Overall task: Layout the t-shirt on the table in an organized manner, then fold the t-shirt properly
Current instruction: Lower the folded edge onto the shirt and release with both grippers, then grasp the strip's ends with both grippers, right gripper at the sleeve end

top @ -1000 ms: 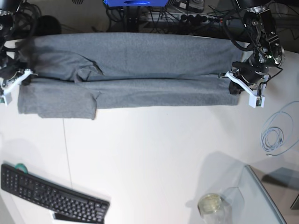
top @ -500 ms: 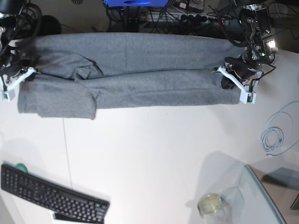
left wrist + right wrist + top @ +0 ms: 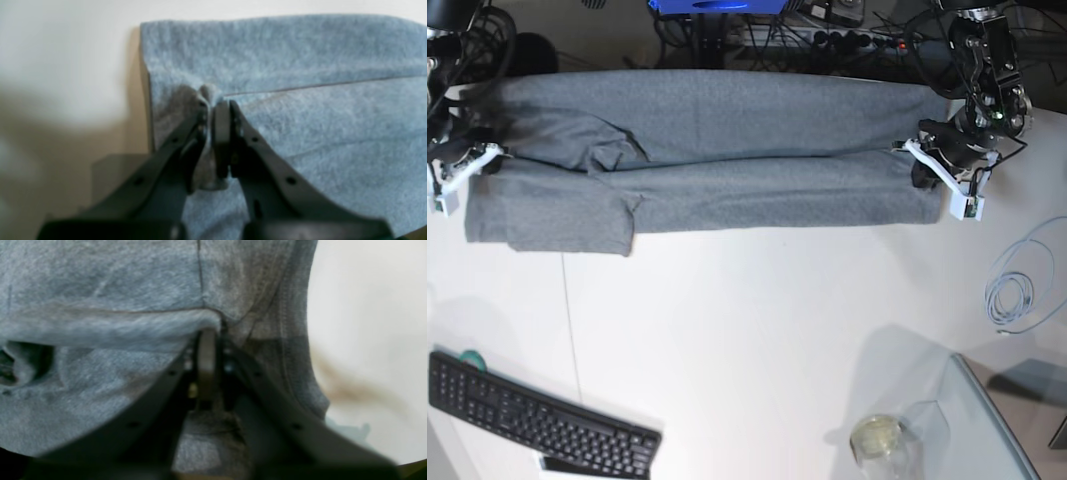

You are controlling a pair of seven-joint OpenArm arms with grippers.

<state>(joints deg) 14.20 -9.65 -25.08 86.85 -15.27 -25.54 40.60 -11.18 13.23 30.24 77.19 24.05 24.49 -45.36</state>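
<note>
While the t-shirt (image 3: 717, 160) lies as a long grey band across the far side of the table (image 3: 747, 330), note its long axis: it runs side to side, from one arm to the other, with each arm posted at one short end.

Left gripper (image 3: 932, 170), at the band's end nearest the coiled cable (image 3: 1012, 295): the left wrist view shows its jaws pinched tight on a bunched nub of cloth (image 3: 208, 100) at the shirt's edge, just where a folded layer's edge meets the end of the band. Closed, gripping the t-shirt.

Right gripper (image 3: 462, 165), at the opposite end, above the keyboard (image 3: 537, 420): the right wrist view puts its tip (image 3: 206, 346) against a folded edge beside a stitched hem, cloth on both sides. The narrow gap between the jaws reads blurred; you cannot tell whether it grips or has let go.

Judgement: both arms sit level with the lengthwise fold line, so neither is nearer; any next fold works across the band, toward the keyboard side. A sleeve flap (image 3: 567, 215) lies doubled on the band near the right gripper, with a rumpled patch just beyond it. Expect that end to need the tidying.
</note>
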